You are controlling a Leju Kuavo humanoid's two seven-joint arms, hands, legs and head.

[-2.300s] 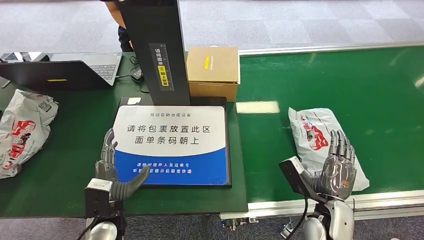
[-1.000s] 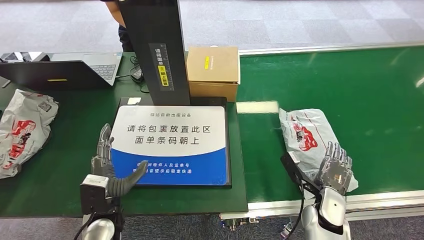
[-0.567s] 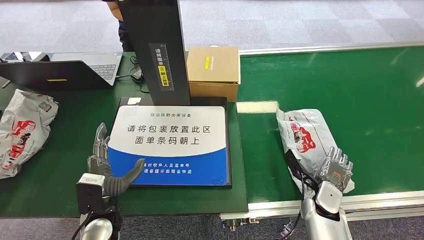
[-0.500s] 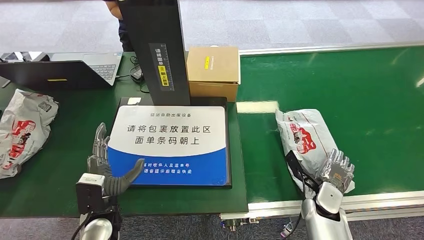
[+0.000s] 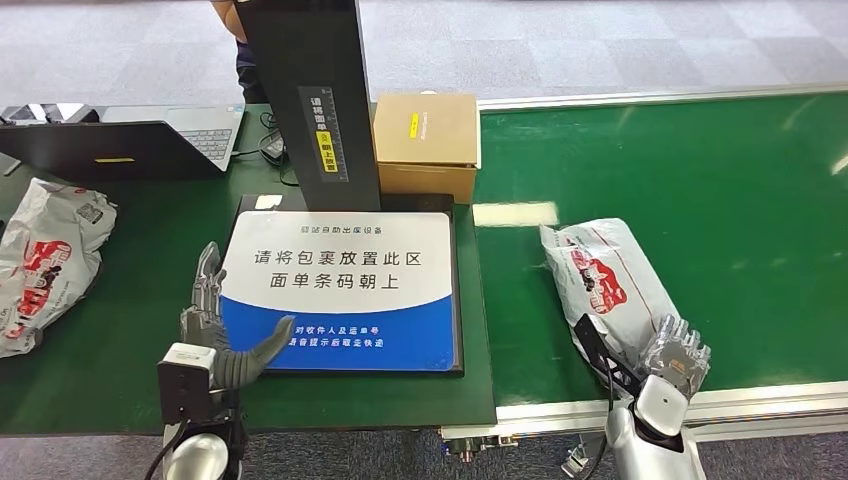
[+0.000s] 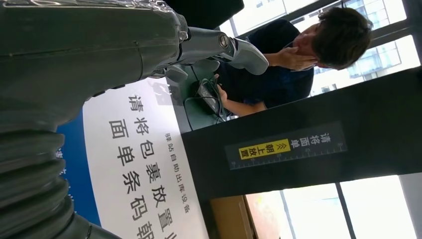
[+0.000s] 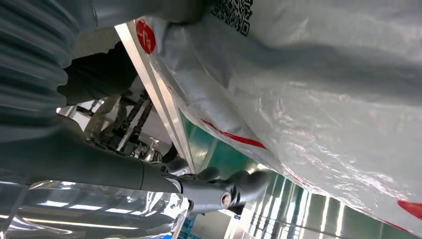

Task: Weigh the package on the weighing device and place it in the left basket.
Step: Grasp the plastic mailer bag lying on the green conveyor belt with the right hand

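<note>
A grey plastic mailer package (image 5: 605,280) with red print lies on the green conveyor belt (image 5: 720,190), right of the weighing device (image 5: 340,290), whose flat plate bears a white and blue sign. My right hand (image 5: 678,355) stands at the package's near corner, fingers curling, by the belt's front rail. In the right wrist view the package (image 7: 323,99) looms close above the hand's fingers, with the thumb at its upper side. My left hand (image 5: 215,330) is open at the plate's near left corner, its thumb over the blue strip.
The device's black column (image 5: 315,100) rises behind the plate, with a cardboard box (image 5: 425,140) to its right. A laptop (image 5: 130,145) and another mailer package (image 5: 45,260) lie on the left of the table. A person (image 6: 298,55) sits behind the column.
The package has shifted left along the belt, towards the weighing device. My right hand has dropped back to the belt's front rail. The left hand has barely moved.
</note>
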